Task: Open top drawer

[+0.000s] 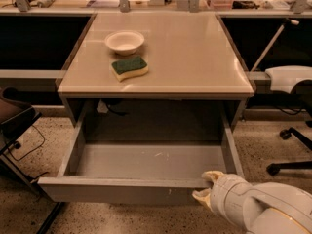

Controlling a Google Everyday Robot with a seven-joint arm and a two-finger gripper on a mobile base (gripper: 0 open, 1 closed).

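1. The top drawer (146,161) stands drawn well out from beneath the tabletop (195,57), its shallow grey interior exposed; the task appears essentially complete.
2. The end effector (206,185) sits at the right end of the drawer front. One finger hooks over the rim and one presses the outer face, pinching the handle-less panel, which is its only purchase for pulling.
3. The bowl (125,41) and sponge (129,67) rest on the tabletop, unaffected by the drawer's travel.

Beige table (195,57), white bowl (125,42) and green-yellow sponge (129,68) on top, gripper (206,185) below its front right edge.
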